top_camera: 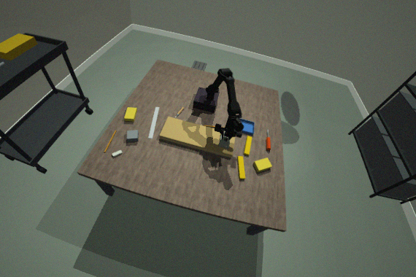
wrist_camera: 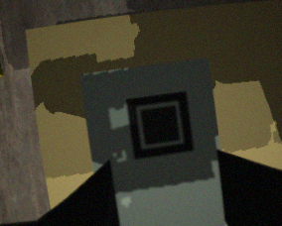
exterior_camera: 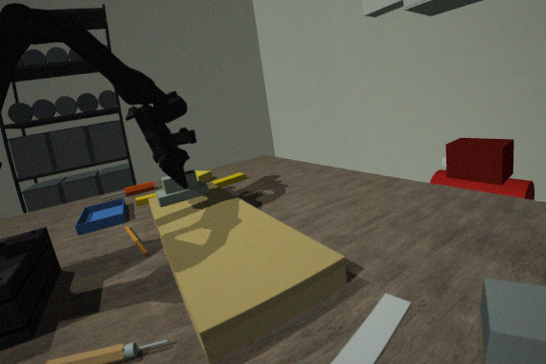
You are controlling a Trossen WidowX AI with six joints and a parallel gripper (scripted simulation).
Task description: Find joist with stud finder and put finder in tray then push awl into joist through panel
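Now the black parallel-jaw pincer (top_camera: pixel 225 141) (exterior_camera: pixel 184 185) (wrist_camera: pixel 158 160) is closed on a grey, blocky plastic stud finder (top_camera: pixel 224 145) (exterior_camera: pixel 168 199) (wrist_camera: pixel 104 94) with a dark square on top. It sits over one end of the long tan panel (top_camera: pixel 182 130) (exterior_camera: pixel 259 258) (wrist_camera: pixel 62 144); I cannot tell whether they touch. By the top view, with the pincer as the dial's centre, a shallow blue rectangular tray (top_camera: pixel 247 127) (exterior_camera: pixel 102 216) lies near, at two o'clock; a red-handled tool (top_camera: pixel 268 143) (exterior_camera: pixel 139 188) at three; a tan-handled awl (top_camera: pixel 180 111) (exterior_camera: pixel 91 354), well apart, at ten.
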